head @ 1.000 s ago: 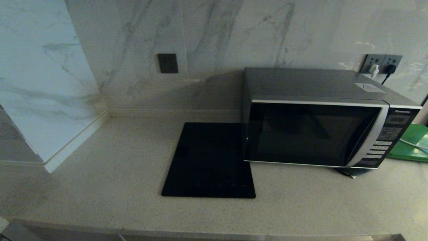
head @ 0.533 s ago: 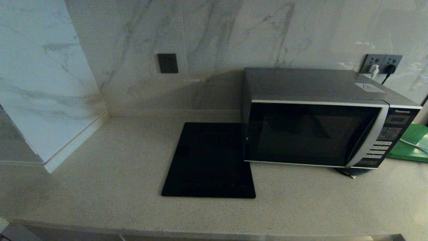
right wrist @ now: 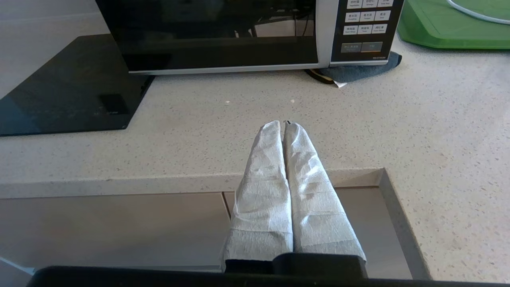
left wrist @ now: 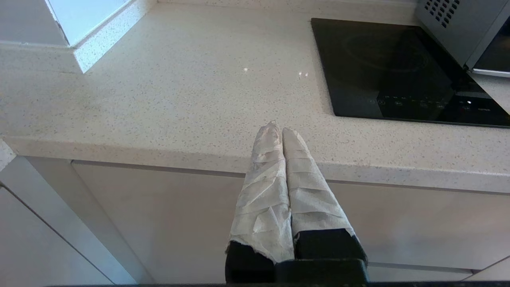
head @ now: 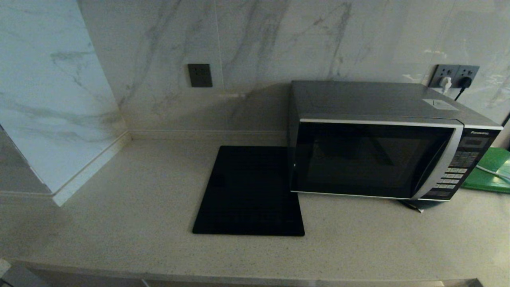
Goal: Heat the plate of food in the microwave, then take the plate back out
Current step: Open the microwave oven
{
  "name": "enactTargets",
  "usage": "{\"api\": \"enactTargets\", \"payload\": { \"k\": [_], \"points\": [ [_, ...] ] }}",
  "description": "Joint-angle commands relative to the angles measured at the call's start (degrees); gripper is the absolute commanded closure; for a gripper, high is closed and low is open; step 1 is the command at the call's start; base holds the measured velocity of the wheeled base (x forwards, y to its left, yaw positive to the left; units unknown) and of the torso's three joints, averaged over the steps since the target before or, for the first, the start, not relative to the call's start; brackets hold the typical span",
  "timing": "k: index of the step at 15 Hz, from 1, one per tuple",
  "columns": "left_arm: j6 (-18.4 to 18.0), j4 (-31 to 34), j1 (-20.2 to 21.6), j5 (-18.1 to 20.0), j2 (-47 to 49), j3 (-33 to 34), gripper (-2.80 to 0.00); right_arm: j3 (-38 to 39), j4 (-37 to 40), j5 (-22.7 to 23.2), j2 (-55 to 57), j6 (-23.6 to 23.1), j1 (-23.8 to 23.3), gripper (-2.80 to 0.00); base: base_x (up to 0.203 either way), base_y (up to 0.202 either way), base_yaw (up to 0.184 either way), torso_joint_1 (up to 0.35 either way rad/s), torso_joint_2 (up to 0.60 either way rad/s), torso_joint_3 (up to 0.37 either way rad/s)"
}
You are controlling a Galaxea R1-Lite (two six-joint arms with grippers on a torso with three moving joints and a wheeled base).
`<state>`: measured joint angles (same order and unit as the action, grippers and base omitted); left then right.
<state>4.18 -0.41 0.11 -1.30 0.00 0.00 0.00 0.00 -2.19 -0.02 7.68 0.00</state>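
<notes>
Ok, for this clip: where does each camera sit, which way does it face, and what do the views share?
Head: high, looking down at the counter, microwave and black cooktop; no arm shows.
Left wrist: in front of the counter edge, facing the cooktop; shut left gripper shows.
Right wrist: at the counter edge, facing the microwave door and green board; shut right gripper shows.
Shared by all: microwave and cooktop.

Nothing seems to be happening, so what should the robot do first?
Probably raise the right gripper toward the microwave to open it: its door is closed, no plate is in sight, and both grippers, the left gripper too, hang shut at the counter's edge.
</notes>
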Motion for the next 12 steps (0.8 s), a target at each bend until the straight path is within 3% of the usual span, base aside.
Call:
{"api": "enactTargets", "payload": {
  "k": [1,12],
  "points": [
    [0.0,0.0,0.0,0.0,0.1,0.0,0.0,0.1,0.0,0.0,0.1,0.1,0.0,0.0,0.0,0.0,0.0,0.0,0.0,0.0],
    [0.0,0.0,0.0,0.0,0.0,0.0,0.0,0.1,0.0,0.0,0.0,0.1,0.0,0.0,0.0,0.0,0.0,0.0,0.0,0.0]
  ]
}}
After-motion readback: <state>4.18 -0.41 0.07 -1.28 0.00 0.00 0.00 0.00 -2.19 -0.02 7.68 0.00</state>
